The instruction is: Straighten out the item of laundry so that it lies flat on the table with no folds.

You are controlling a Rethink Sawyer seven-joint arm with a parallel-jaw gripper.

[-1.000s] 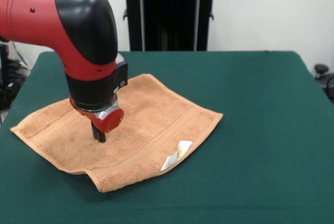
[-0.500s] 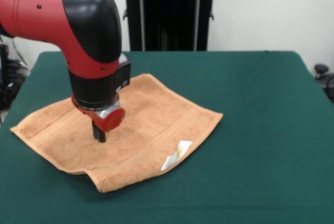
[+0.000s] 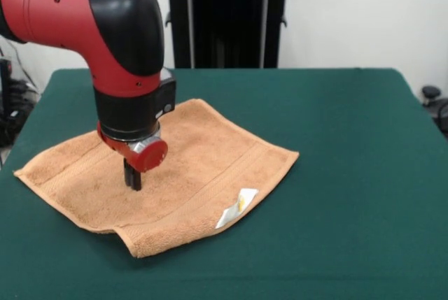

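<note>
Gripper (image 3: 132, 182) tips on towel (image 3: 203, 153) (jaw gap unclear).

A robotics lab or test room, by every sign. Large rectangular worktop (image 3: 336, 146) covered edge to edge in dark green felt-like cloth, more a test bench than household furniture. Thick red and black industrial robot arm (image 3: 105, 41) reaching down over it. Behind, a tall black metal stand (image 3: 227, 17) with upright bars against a plain, bare white wall (image 3: 364, 13). At the left edge, a tangle of dark cables and equipment (image 3: 10, 97); at the right edge, a black chair castor (image 3: 430, 94).
</note>
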